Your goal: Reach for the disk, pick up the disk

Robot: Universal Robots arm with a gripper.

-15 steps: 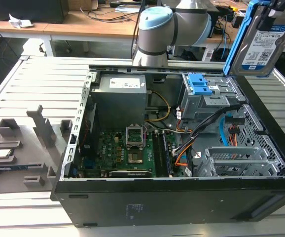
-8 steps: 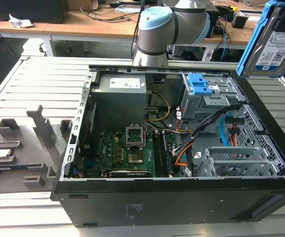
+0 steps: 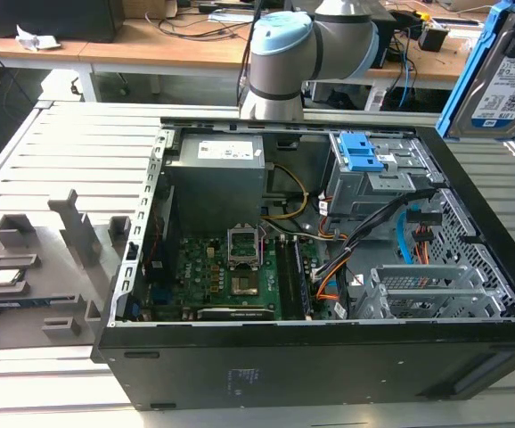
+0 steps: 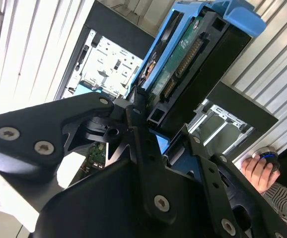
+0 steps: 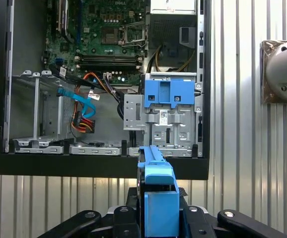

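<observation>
The disk [image 3: 500,73], a silver hard drive with a blue-and-white label and a bright blue bracket, hangs in the air at the exterior view's upper right, above the open computer case [image 3: 329,361]. My gripper [image 5: 158,214] is shut on it. In the first wrist view the black fingers [image 5: 121,215] flank the disk's blue bracket edge [image 5: 159,196]. The second wrist view shows the disk [image 4: 193,54] edge-on, its green circuit board and connector facing the camera, clamped in the black linkage of my gripper [image 4: 156,121].
In the case lie a motherboard [image 3: 231,276], a power supply [image 3: 217,174], a grey drive cage with blue clips [image 3: 364,156] and loose cables [image 3: 400,241]. Grey fixtures [image 3: 70,236] stand on the slatted table at the exterior view's left. A person's hand [image 4: 257,171] rests beside the case.
</observation>
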